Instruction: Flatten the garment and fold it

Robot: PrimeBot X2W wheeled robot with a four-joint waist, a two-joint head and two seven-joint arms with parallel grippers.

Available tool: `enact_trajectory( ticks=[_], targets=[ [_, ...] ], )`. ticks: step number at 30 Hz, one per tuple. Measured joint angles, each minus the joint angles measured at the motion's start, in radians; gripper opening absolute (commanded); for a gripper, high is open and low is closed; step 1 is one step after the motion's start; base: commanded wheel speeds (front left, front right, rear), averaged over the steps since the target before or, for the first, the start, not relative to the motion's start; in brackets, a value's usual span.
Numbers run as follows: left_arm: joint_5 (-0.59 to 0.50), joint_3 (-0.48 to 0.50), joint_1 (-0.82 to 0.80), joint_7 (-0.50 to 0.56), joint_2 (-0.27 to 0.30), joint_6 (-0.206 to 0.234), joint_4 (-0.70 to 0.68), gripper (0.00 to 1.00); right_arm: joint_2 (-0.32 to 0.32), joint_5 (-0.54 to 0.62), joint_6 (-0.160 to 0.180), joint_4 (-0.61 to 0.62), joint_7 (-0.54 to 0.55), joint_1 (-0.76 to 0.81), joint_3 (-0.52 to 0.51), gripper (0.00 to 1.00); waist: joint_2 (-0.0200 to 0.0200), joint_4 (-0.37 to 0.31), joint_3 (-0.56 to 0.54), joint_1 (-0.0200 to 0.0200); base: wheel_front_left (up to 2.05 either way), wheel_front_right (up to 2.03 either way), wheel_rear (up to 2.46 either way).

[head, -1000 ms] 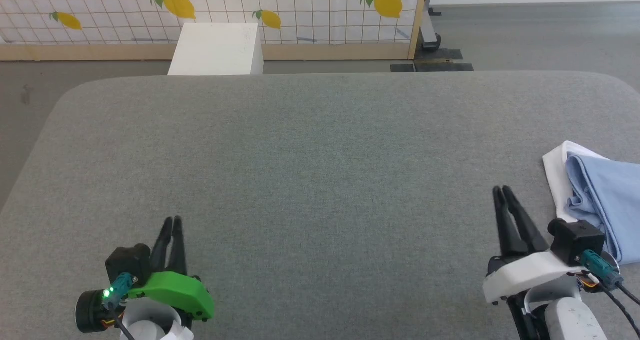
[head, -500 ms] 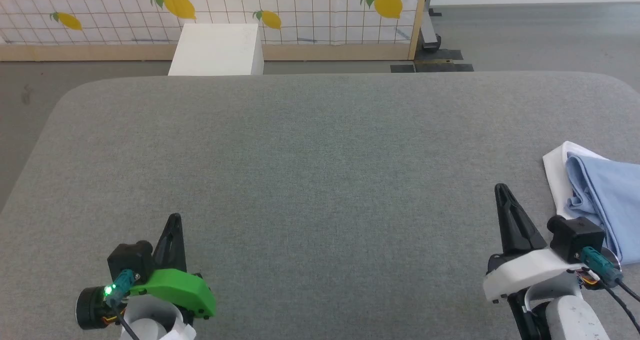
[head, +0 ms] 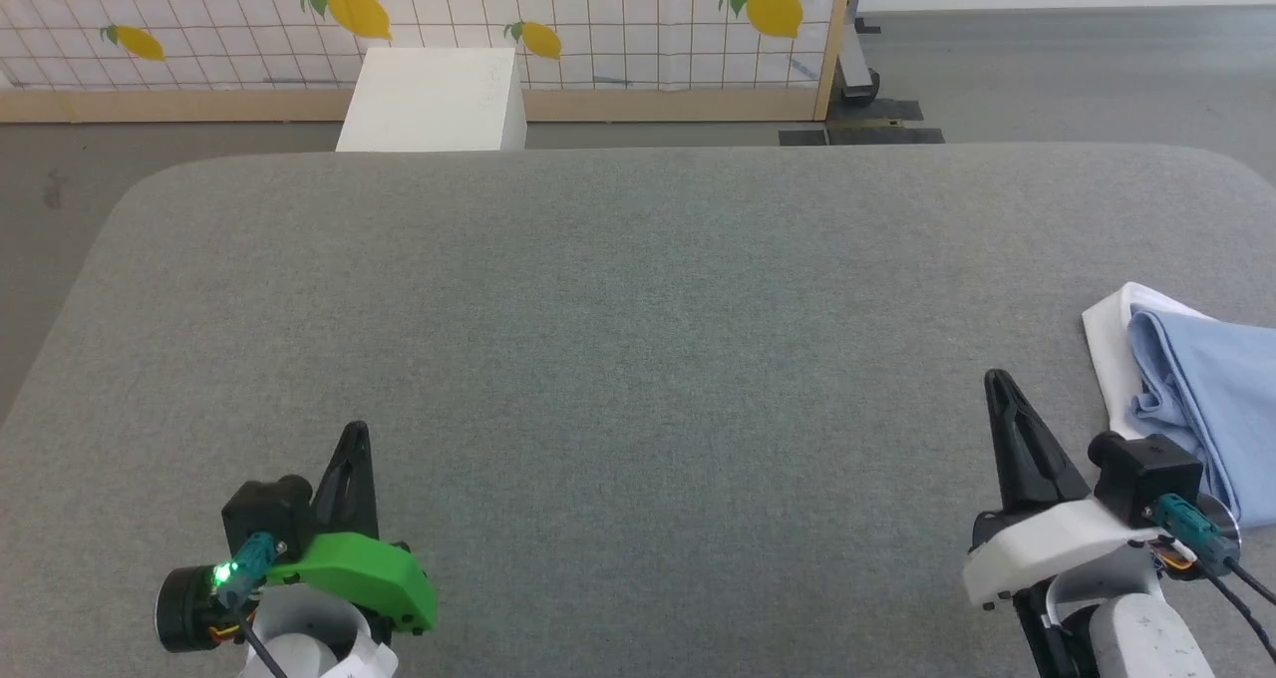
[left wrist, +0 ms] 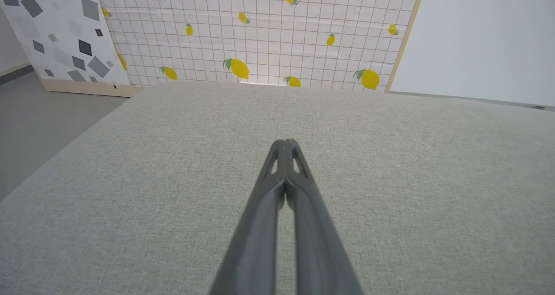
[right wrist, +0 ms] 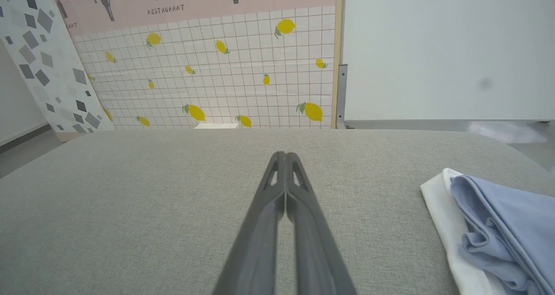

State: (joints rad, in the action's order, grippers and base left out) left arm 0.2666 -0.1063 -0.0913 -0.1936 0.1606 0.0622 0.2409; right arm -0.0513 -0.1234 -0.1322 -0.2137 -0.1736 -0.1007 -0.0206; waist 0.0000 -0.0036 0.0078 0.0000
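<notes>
Left fingers (head: 349,469) were shut tight, tip against tip, with nothing caught between them. In the left wrist view they (left wrist: 260,225) met at the points and aimed across bare grey cloth toward the far edge. The right fingers (head: 1022,449) were pressed together in the same way and were equally empty, and in the right wrist view they (right wrist: 260,234) pointed straight ahead. Neither pair touched the surface (head: 638,289); both hung well over it.

The garment (head: 1206,399) lay bunched in soft folds at the right edge of the surface, running out of the head view. Its light blue cloth was heaped over a white part (head: 1107,349) that faced the middle of the surface. It sat just to the right of the right fingers and apart from them. In the right wrist view it (right wrist: 511,217) filled the lower right corner, clear of the tips.

The surface was grey and fabric-covered, with rounded far corners. Beyond it stood a white box (head: 434,95) on the floor, before a gridded panel printed with lemons (head: 598,10).
</notes>
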Motion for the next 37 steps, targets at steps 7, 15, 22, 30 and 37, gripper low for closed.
enact_trajectory(
  ticks=[7, 15, 22, 30, 37],
  targets=[
    [-0.013, 0.007, 0.008, 0.014, -0.005, -0.005, -0.018, 0.00, 0.000, 0.003, 0.000, 0.015, 0.013, 0.001, 0.002, 0.00, 0.0000, 0.000, -0.001, 0.0000, 0.00, 0.00, 0.00],
    [-0.044, 0.016, 0.009, 0.027, -0.014, -0.009, -0.036, 0.00, 0.000, 0.013, 0.000, 0.033, 0.028, 0.007, 0.003, 0.00, 0.0000, 0.001, -0.001, 0.0000, 0.00, 0.00, 0.00],
    [-0.058, 0.024, 0.016, 0.044, -0.025, -0.015, -0.055, 0.00, 0.000, 0.023, 0.000, 0.045, 0.041, 0.020, 0.005, 0.00, 0.0000, 0.001, -0.002, 0.0000, 0.00, 0.00, 0.00],
    [-0.073, 0.031, 0.020, 0.060, -0.032, -0.018, -0.072, 0.00, 0.000, 0.036, 0.000, 0.062, 0.052, 0.022, 0.007, 0.00, 0.0000, 0.001, -0.002, 0.0000, 0.00, 0.00, 0.00],
    [-0.100, 0.038, 0.030, 0.071, -0.039, -0.019, -0.089, 0.00, 0.000, 0.045, 0.000, 0.076, 0.064, 0.026, 0.008, 0.00, 0.0000, 0.001, -0.003, 0.0000, 0.00, 0.00, 0.00]
  ],
)
